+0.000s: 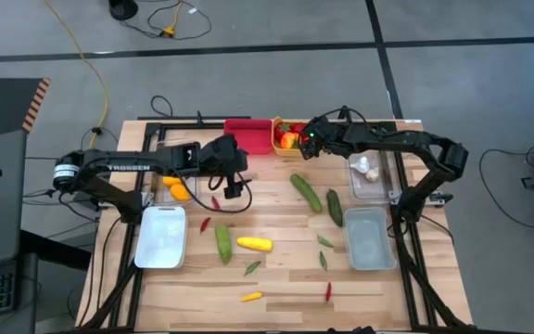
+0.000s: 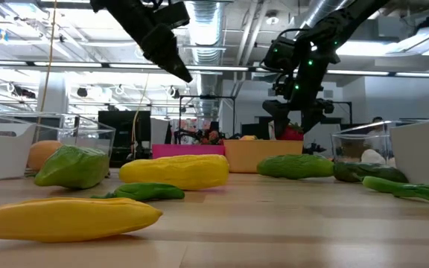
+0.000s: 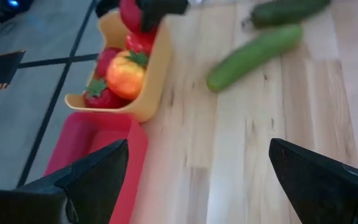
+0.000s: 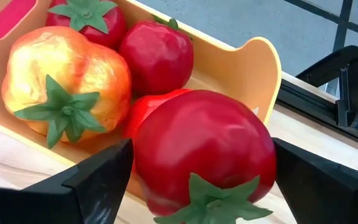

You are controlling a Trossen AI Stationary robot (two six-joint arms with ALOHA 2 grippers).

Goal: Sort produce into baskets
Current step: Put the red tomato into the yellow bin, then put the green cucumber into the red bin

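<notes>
The orange-yellow bin (image 1: 288, 137) stands at the far middle next to the red bin (image 1: 248, 134). It holds red tomatoes and a yellow-orange piece (image 4: 64, 87). My right gripper (image 1: 297, 141) hangs over it, slanting down, jaws wide, with a red tomato (image 4: 204, 149) in the gap between the fingers. My left gripper (image 1: 234, 189) is open and holds nothing; it hovers above bare table just near of the red bin (image 3: 92, 149). Two cucumbers (image 1: 306, 193) (image 1: 335, 206) lie on the table to the right of it. My right gripper has the red tomato filling the gap between its two fingers (image 4: 104, 177), stem end toward the wrist, above the produce in the orange-yellow bin. I cannot tell whether the fingers touch its sides (image 4: 143, 155) or whether it rests on the pieces below.
A clear tub with white garlic (image 1: 369, 169) and a pale tray (image 1: 371, 238) stand at the right. A clear tub with orange pieces (image 1: 176, 189) and another tray (image 1: 162, 237) stand at the left. A green piece (image 1: 222, 243), a yellow piece (image 1: 254, 243) and several small chilies lie loose toward the near edge.
</notes>
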